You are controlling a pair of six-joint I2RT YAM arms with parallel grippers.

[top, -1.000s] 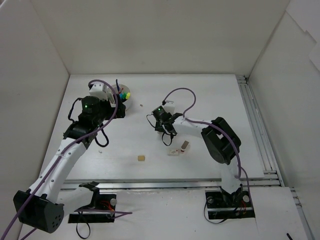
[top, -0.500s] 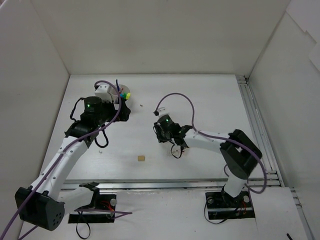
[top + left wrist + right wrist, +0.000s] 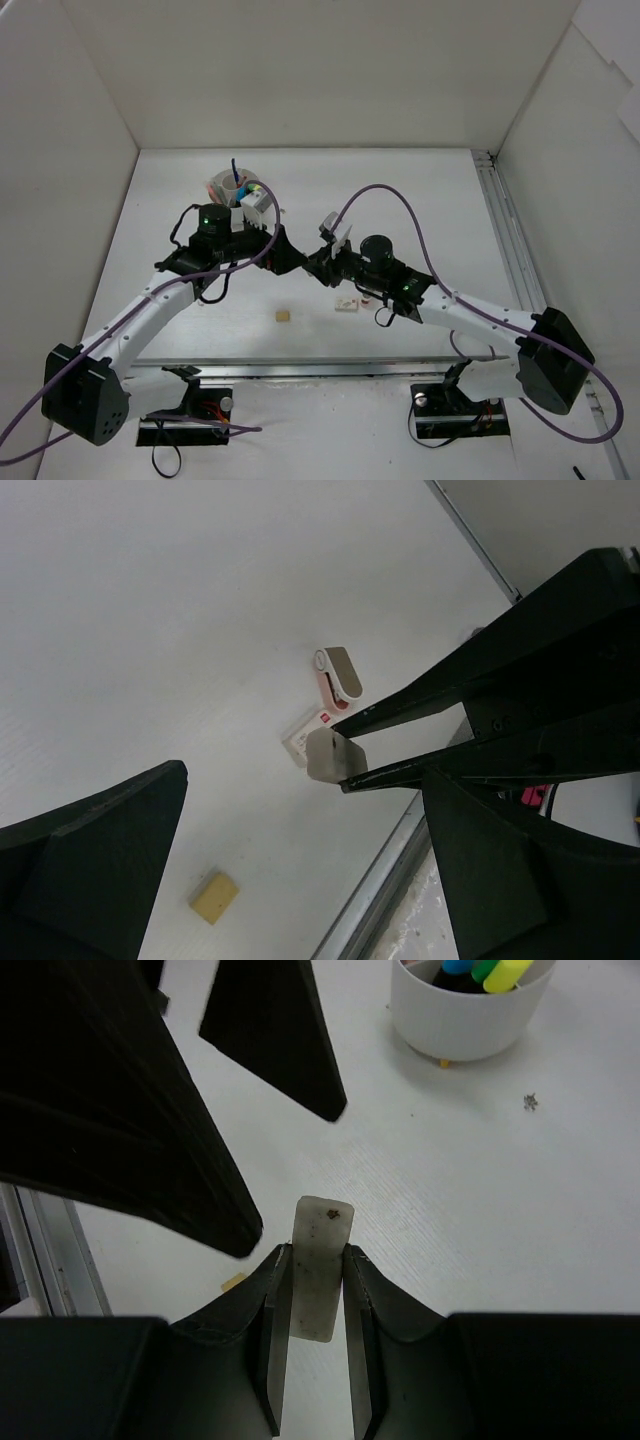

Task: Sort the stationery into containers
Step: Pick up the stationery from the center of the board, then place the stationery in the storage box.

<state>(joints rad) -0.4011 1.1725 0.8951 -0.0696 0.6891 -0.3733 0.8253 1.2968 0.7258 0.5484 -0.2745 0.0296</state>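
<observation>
Swung to the middle of the table [image 3: 420, 190], right gripper [image 3: 317, 1257] clamps a flat off-white, brown-specked eraser [image 3: 322, 1222] standing out past its tips, just right of the wide-spread left gripper [image 3: 288, 256]

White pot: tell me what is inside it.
Blue, green and yellow marker caps stick out of the white pot, plus a thin blue pen upright. Lower contents are hidden by its wall and the left arm.
</observation>
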